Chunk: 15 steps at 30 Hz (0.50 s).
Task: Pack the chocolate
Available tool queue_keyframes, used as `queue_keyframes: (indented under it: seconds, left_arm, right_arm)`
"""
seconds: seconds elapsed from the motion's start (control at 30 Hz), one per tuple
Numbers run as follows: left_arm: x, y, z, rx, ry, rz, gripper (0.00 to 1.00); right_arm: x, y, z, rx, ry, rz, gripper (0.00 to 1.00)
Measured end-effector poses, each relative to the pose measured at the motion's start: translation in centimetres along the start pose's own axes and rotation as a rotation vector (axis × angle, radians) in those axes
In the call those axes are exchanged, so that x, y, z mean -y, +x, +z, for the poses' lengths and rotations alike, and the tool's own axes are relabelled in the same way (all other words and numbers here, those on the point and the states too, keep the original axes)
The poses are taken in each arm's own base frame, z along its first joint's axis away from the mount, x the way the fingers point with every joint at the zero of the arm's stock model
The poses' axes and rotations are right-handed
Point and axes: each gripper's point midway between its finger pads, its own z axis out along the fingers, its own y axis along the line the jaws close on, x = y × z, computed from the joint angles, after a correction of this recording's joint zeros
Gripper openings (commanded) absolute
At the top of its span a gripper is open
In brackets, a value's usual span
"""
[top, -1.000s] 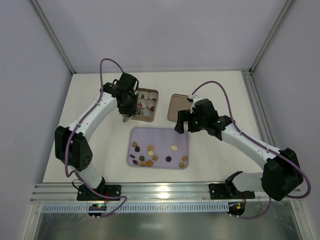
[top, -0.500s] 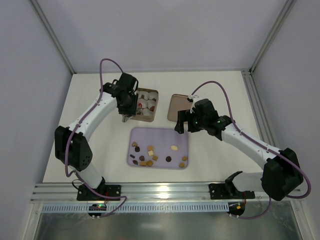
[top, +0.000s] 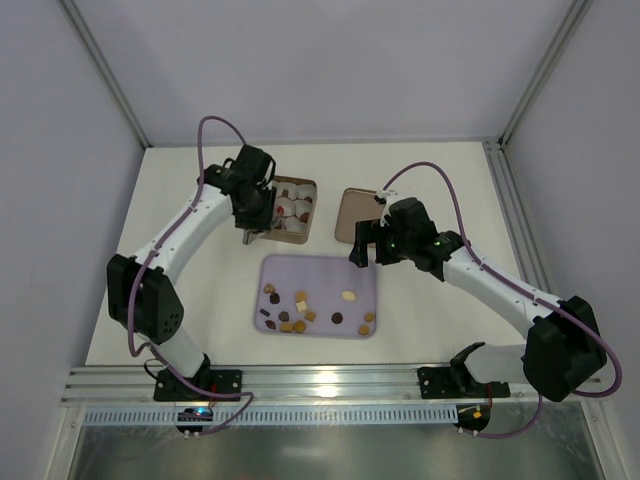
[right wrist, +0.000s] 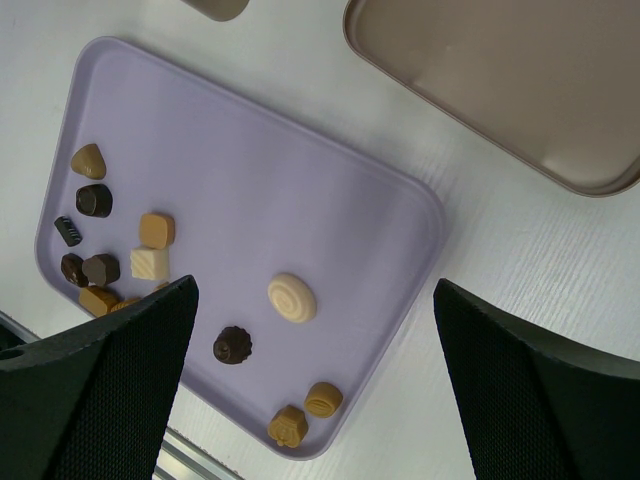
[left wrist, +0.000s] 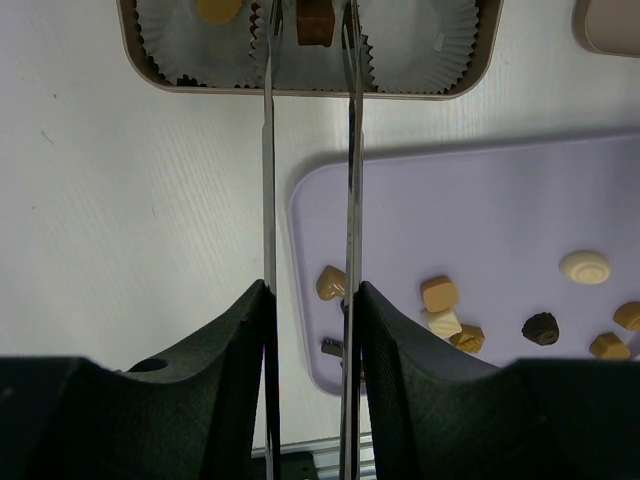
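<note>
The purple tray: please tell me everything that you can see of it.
The purple tray is a pale lilac rectangle with rounded corners and a low raised rim, seemingly smooth plastic. It lies flat on the white table, nearer the arms than the brown tin. Loose chocolates rest on it, mostly on its near half. Nothing else is seen touching it.

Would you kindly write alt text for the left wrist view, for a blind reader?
The left gripper, fingers open, straddles a brown chocolate lying in a paper cup of the tin. More chocolates sit on the lavender tray.
</note>
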Motion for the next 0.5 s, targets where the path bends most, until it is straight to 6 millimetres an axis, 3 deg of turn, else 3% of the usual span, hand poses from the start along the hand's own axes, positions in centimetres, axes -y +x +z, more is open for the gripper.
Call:
queue_keyframes:
  seconds: [0.5]
  left_arm:
    - [0.1, -1.4, -2.1, 0.057, 0.007, -0.001, 0.42]
  right_arm:
    - [0.0, 0.0, 0.0, 0.000, 0.000, 0.000, 1.00]
